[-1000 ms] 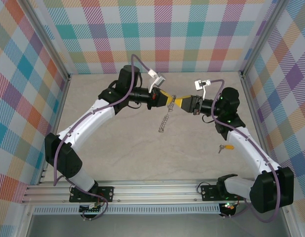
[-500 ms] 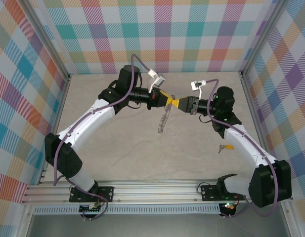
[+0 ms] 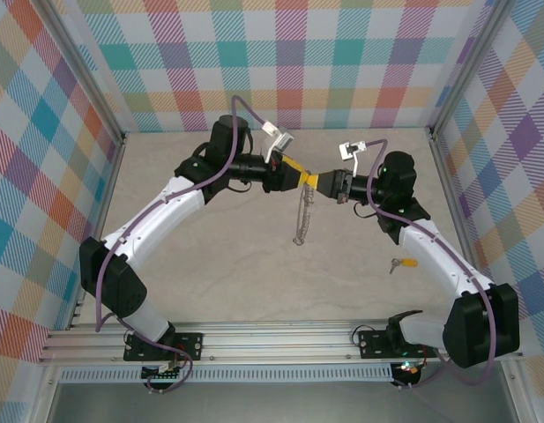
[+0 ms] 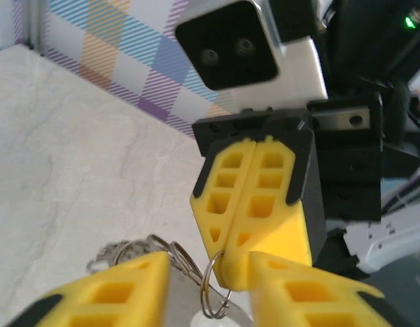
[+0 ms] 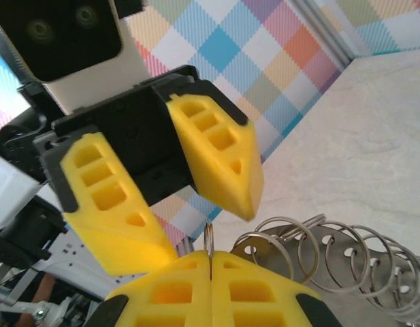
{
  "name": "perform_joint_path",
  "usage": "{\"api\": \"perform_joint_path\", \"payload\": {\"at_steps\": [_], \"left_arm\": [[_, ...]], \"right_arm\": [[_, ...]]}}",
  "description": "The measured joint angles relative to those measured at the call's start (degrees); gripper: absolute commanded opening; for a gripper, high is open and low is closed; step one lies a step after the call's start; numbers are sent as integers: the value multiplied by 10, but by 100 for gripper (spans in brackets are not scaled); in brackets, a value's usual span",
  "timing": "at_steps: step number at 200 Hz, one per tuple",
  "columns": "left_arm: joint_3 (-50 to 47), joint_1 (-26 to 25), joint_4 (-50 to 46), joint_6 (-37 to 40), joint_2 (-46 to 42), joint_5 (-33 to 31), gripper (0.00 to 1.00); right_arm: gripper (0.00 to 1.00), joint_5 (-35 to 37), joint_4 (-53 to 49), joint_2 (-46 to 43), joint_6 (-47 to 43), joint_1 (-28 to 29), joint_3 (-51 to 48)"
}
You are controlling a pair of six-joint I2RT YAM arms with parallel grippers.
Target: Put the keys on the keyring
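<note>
Above the desk [image 3: 210, 264], we had the keyring up while the key lay unthreaded.
Hanging in mid-air, the keyring [image 3: 300, 220] dangled from our right hand [image 3: 315, 182], whose fingers were pressed together on one thin loop. Our left hand [image 3: 303, 177] stood spread around that loop, gripping nothing. We judged the threading not begun, because the yellow-headed key [image 3: 404, 262] lay on the desk beside our right arm.

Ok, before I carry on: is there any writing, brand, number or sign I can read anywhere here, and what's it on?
No readable text, brand, number or sign.
White camera housing: blank face, no marking.
Keyring: bare metal, no stamp to be made out.
Key: too small to tell whether anything is stamped on it.
Plaid walls: pattern, no lettering.
</note>
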Motion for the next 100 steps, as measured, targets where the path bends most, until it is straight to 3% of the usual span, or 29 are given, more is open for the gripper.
{"api": "perform_joint_path", "payload": {"at_steps": [48, 100], "left_arm": [[-109, 21, 137, -124, -52, -90, 47], [-183, 30, 281, -234, -66, -80, 38]], "right_arm": [[0, 26, 29, 0, -12, -1, -5], [0, 40, 175, 12, 27, -1, -28]]}}
